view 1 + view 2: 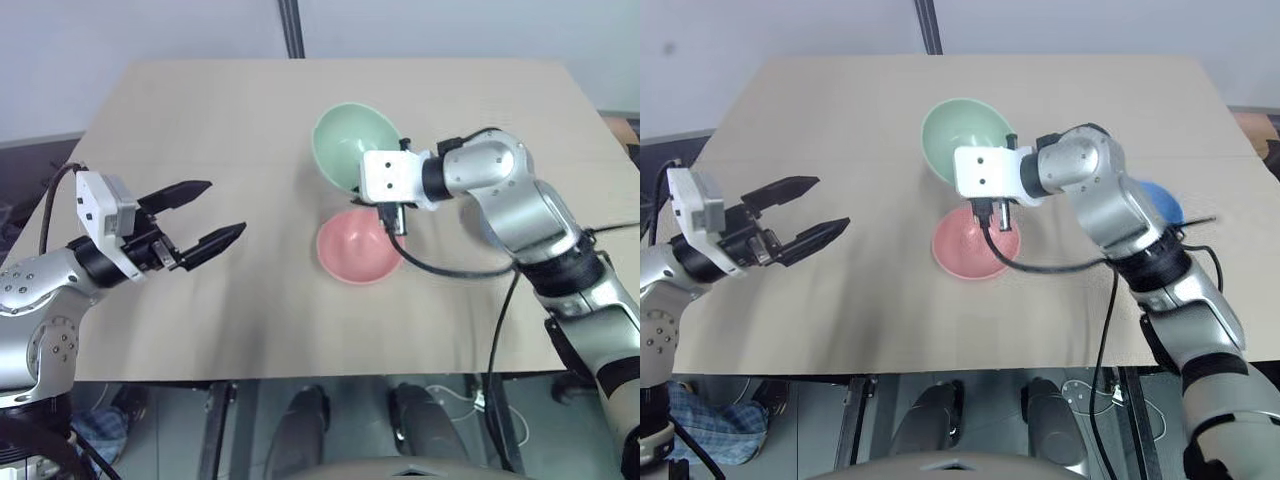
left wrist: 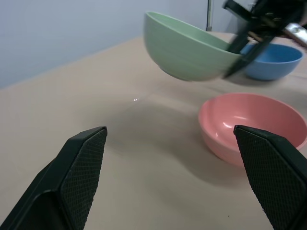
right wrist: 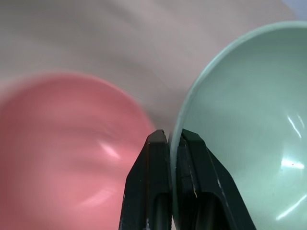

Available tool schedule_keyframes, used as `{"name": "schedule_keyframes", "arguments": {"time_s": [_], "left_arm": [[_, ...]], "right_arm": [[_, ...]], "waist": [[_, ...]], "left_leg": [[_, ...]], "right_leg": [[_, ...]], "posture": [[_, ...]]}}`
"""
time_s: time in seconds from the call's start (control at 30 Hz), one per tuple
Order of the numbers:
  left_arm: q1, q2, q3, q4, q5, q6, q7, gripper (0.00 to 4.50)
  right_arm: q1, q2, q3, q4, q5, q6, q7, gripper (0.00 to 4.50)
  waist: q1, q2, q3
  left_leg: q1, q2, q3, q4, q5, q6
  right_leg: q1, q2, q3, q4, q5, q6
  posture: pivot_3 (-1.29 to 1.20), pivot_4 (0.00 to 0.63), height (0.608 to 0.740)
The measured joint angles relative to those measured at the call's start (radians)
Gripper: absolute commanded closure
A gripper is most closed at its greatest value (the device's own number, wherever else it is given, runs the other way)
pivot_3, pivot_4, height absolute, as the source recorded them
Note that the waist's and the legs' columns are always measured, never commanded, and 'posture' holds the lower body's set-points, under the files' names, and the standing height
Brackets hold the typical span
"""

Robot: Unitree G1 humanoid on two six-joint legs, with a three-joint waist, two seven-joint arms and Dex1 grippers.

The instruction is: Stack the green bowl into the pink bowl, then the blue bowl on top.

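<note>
Left claw (image 1: 205,216) wide open, idle at frame left. Right claw (image 3: 173,139) pinching rim of smooth mint-green bowl (image 1: 352,143), airborne, frame centre, above salmon-pink bowl (image 1: 357,248) on surface (image 1: 200,120). Best levelled, centred, then lowered before release.

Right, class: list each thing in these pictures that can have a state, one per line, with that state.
green bowl: lifted off the table, tilted, rim pinched by the right claw.
pink bowl: upright on the table, empty.
blue bowl: upright on the table, beyond the pink one.
right claw: shut on the green bowl's rim.
left claw: open, holding nothing.
</note>
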Motion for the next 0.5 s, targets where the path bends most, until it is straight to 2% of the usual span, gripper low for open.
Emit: {"name": "schedule_keyframes", "arguments": {"time_s": [0.3,0.33,0.43,0.5], "left_arm": [[-0.091,0.017,-0.061,0.079,0.007,0.013,-0.059,0.0],[-0.104,0.021,-0.063,0.086,0.01,0.013,-0.064,0.0],[-0.124,0.023,-0.078,0.097,0.013,0.013,-0.075,0.0],[-0.131,0.023,-0.095,0.106,0.018,0.013,-0.084,0.0]], "right_arm": [[0.089,-0.097,0.013,-0.256,0.129,0.172,0.071,4.47],[0.089,-0.103,0.013,-0.272,0.138,0.175,0.071,3.94],[0.089,-0.115,0.012,-0.293,0.16,0.193,0.064,2.96],[0.089,-0.123,0.012,-0.3,0.173,0.217,0.057,2.96]], "waist": [[0.001,0.0,0.0],[-0.001,0.0,0.0],[-0.001,0.0,0.0],[0.0,0.0,0.0]], "left_leg": [[0.0,0.0,0.0,0.001,0.0,0.0],[0.0,0.0,0.0,0.001,0.0,0.0],[0.0,0.0,0.0,0.001,0.0,0.0],[0.0,0.0,0.0,0.001,0.0,0.0]], "right_leg": [[0.001,0.0,-0.001,0.0,0.0,0.0],[0.001,0.0,-0.001,0.0,0.0,0.0],[0.001,0.0,-0.001,0.0,0.0,0.0],[0.001,0.0,-0.001,-0.001,0.0,0.0]], "posture": [[0.0,0.15,0.74],[0.0,0.15,0.74],[0.0,0.15,0.74],[0.0,0.15,0.74]]}}
